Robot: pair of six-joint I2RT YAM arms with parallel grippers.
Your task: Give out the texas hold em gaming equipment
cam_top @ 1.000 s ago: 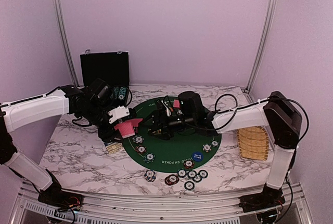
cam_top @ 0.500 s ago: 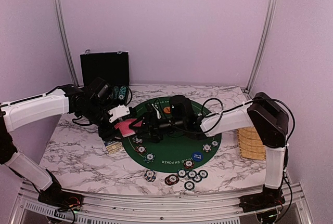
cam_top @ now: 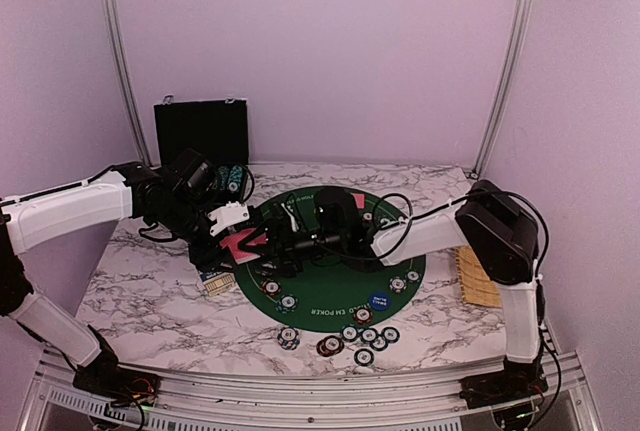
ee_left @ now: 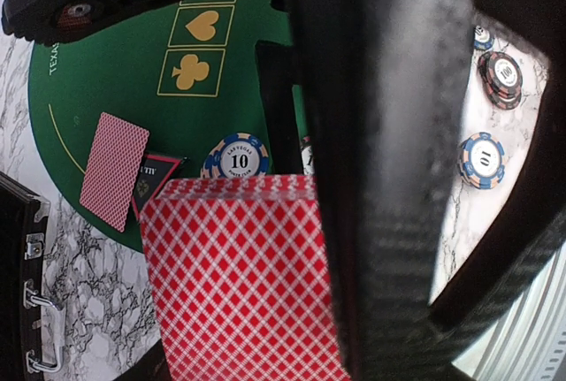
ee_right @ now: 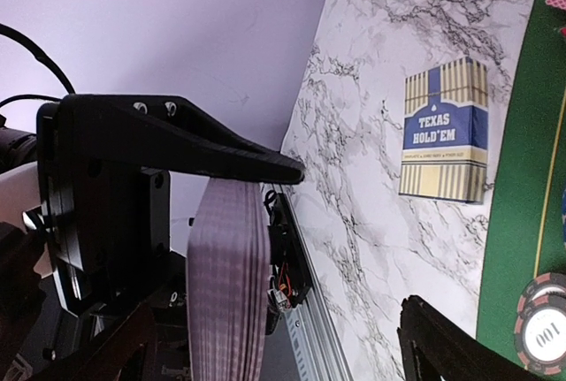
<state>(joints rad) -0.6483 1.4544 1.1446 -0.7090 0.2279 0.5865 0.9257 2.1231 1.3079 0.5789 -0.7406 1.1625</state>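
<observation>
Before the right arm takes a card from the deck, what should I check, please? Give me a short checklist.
1. Left gripper jaws shut on the deck: ok.
2. Right gripper jaws open: ok.
3. Right jaws placed around the deck's edge: ok.
4. Free green mat beside the card lying face down: ok.
5. Card box off the mat: ok.

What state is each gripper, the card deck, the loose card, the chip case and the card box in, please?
left gripper: shut on the card deck
right gripper: open, close to the card deck
card deck: held, red back showing
loose card: face down on the green mat
chip case: open, lid upright
card box: lying flat on the table
</observation>
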